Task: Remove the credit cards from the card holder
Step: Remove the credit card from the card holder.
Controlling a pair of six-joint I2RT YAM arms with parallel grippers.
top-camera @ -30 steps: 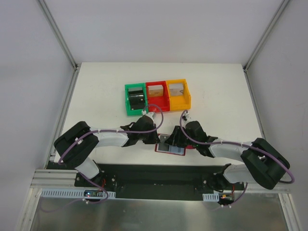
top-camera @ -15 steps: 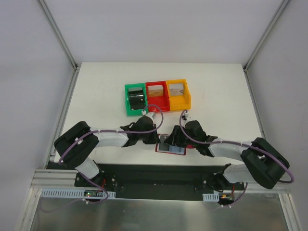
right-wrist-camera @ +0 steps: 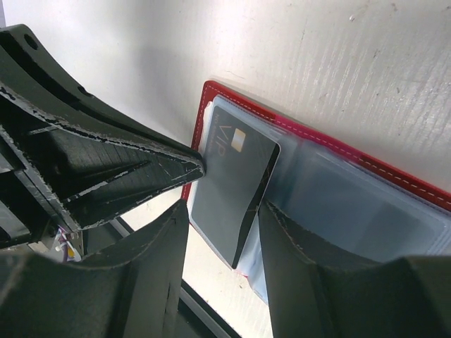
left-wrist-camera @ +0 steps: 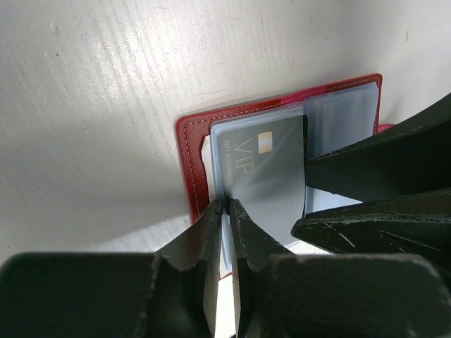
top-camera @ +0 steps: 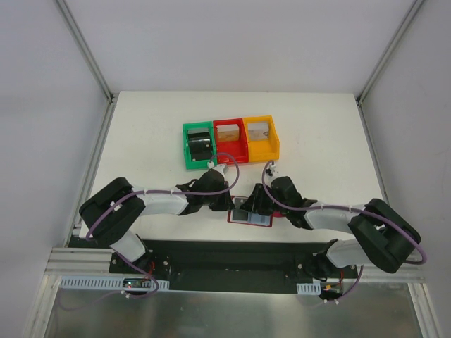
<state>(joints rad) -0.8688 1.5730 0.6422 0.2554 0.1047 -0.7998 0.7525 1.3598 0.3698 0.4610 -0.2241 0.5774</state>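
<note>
Our left tool [left-wrist-camera: 225, 205] is clenched to a thin slit on the left edge of a dark grey credit card [left-wrist-camera: 264, 172] marked VIP. From the wrist view we cannot be sure whether it grips the card alone or the clear sleeve with it. Our right tool [right-wrist-camera: 222, 211] is part open, one finger on each side of the card's free end, and we see neither finger pressing on it. The card lies in its pocket in the card holder [left-wrist-camera: 189, 158], which is open flat, red border up and pale clear pockets showing.

Both arms reach low and forward, bent at the elbow. The left arm [top-camera: 162, 202] and the right arm [top-camera: 331, 217] bring their tools together over the holder from opposite sides.

The holder rests on the white bench [top-camera: 317, 141] near its front edge. Further back a green bin [top-camera: 187, 148], a red bin [top-camera: 230, 143] and a yellow bin [top-camera: 262, 148] stand side by side in a row. The green one holds a black block [top-camera: 201, 146]. Plain grey walls and metal posts close in the bench.
</note>
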